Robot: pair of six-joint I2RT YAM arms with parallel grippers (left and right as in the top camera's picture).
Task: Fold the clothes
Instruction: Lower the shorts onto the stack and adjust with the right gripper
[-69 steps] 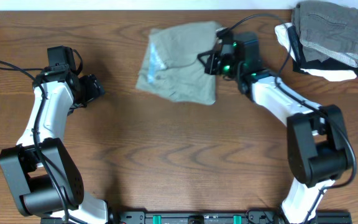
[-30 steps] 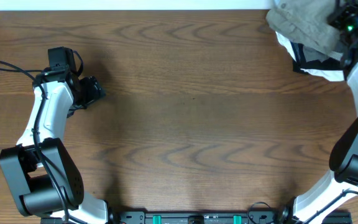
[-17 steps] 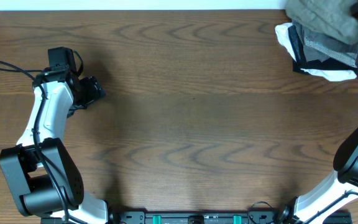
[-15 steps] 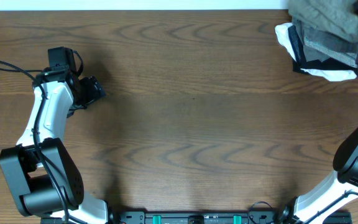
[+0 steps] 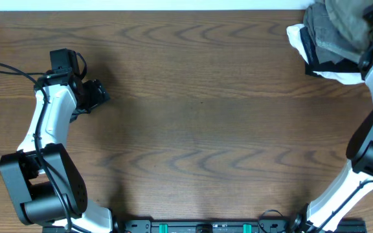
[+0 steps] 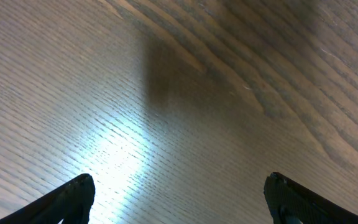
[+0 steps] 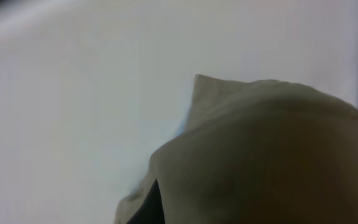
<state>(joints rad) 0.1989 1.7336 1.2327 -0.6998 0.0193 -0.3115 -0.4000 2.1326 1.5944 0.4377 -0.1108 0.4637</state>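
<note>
Shorts (image 5: 345, 18) bunched top-rt over folded pile (image 5: 337, 75), partly cut off at edge.

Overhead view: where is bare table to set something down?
Bare wood spans the table from the left arm to the right arm, front edge to back. Crowded only at the far right corner: the folded pile with the shorts over it.
</note>
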